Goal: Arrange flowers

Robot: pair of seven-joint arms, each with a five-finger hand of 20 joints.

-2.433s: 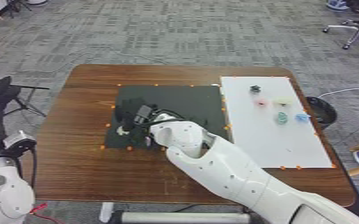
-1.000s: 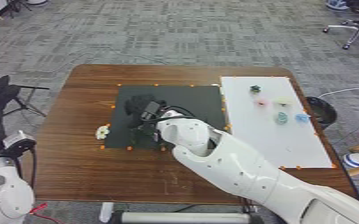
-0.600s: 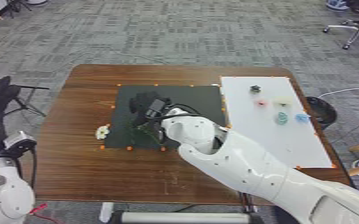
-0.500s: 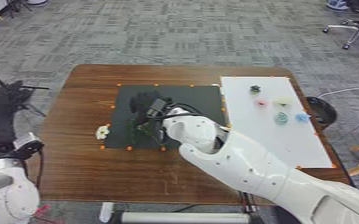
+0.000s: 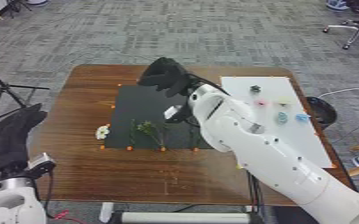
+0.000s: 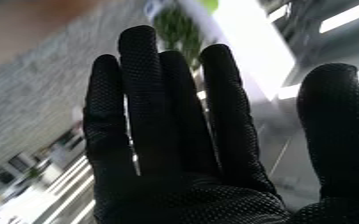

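My right hand [image 5: 165,76] is over the far edge of the black mat [image 5: 144,107], its fingers extended and holding nothing. In the right wrist view the hand [image 6: 189,180] has straight fingers with the thumb apart. My left hand [image 5: 14,135] is off the table's left side, fingers straight. A white flower [image 5: 102,132] lies at the mat's left edge. Green stems [image 5: 147,129] lie on the mat's near part. On the white board [image 5: 278,145] are a dark green piece [image 5: 255,89], a pink flower [image 5: 261,102], a pale yellow one [image 5: 283,100], a teal one [image 5: 281,118] and a blue one [image 5: 302,117].
Orange markers [image 5: 163,149] line the mat's edges on the brown table [image 5: 140,175]. A black bin [image 5: 322,111] stands beyond the table's right edge. A tripod [image 5: 7,87] stands to the left. The right forearm crosses the table's near right part.
My right hand has moved away from the stems toward the table's far edge, uncovering them on the mat. The left hand has shifted a little nearer and to the right.
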